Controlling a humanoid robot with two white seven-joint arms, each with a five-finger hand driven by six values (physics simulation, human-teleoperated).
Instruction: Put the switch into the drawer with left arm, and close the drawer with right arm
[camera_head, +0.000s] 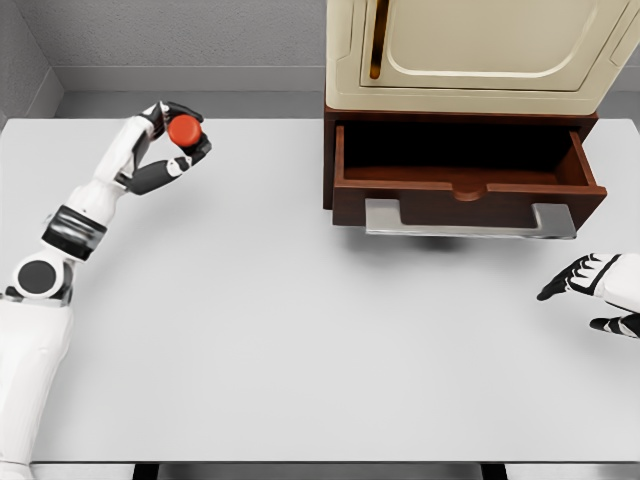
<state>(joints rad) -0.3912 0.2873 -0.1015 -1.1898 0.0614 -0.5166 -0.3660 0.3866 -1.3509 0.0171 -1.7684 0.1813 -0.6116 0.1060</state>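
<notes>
Over the far left of the table (300, 350), the left hand (170, 145) is gripping the red switch (184, 129), fingers curled round it.

Well to its right, the brown drawer (465, 185) is standing pulled open under the cream cabinet (480, 50), its inside lying in shadow and a grey handle (470, 222) running along its front. At the right edge, the right hand (590, 285) is hovering low with fingers loosely spread, gripping nothing, near the drawer's front corner but apart from it.
</notes>
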